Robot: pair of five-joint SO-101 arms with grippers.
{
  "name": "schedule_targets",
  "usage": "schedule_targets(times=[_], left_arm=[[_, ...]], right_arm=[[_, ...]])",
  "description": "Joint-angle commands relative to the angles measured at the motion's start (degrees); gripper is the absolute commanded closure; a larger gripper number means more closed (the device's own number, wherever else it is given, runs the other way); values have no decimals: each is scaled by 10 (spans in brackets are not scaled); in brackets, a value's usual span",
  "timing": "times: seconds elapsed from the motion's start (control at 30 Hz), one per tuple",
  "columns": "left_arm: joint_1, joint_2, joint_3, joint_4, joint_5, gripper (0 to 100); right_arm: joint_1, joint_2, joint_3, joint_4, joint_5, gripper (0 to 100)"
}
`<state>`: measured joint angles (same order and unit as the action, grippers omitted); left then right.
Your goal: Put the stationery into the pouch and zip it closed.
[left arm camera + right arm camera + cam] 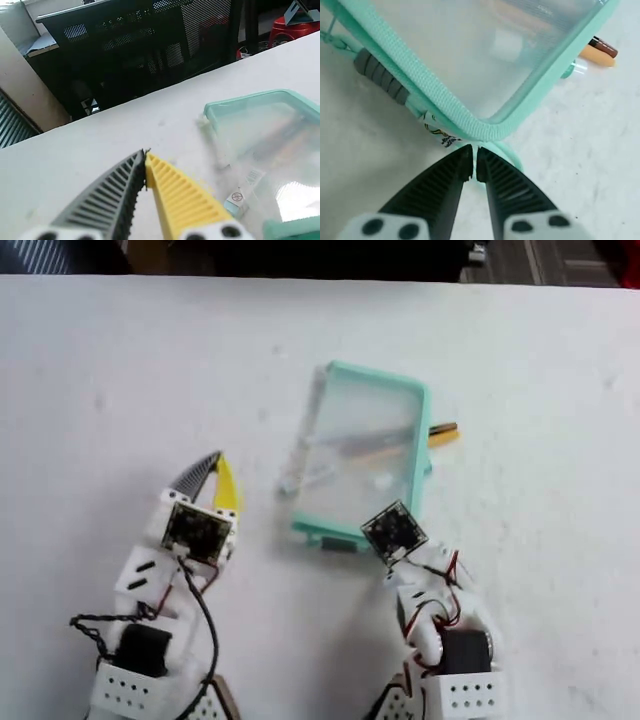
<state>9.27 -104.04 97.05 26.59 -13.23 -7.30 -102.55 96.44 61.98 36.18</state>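
Marker (443, 432) pokes out of the mint-edged pouch (372, 372) on the side away from the left gripper (218, 458), whose fingers are clenched empty; the right gripper (474, 150), fingers pressed together at the pouch's near corner, should steady it while the marker slides fully in
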Motion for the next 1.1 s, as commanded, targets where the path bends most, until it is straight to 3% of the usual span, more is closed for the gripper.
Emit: schedule_targets(times=[0.0, 0.13, 0.4, 0.6, 0.77, 0.93, 1.07], left_arm=[[31, -7, -2, 5, -10, 976], [44, -7, -1, 23, -69, 976], [17, -7, -1, 21, -72, 976], [-22, -7, -1, 7, -68, 976], [-61, -7, -1, -8, -28, 976], [-89, -6, -1, -11, 0, 976], [-87, -6, -1, -9, 0, 976]], right_arm=[[2, -6, 4, -2, 7, 981], [2, -6, 4, -1, 7, 981], [5, -6, 4, -18, 8, 980], [0, -6, -42, 19, 69, 873], [-80, -1, -96, 85, 91, 865], [-189, -1, -97, 86, 88, 865], [-215, 0, -98, 87, 88, 890]])
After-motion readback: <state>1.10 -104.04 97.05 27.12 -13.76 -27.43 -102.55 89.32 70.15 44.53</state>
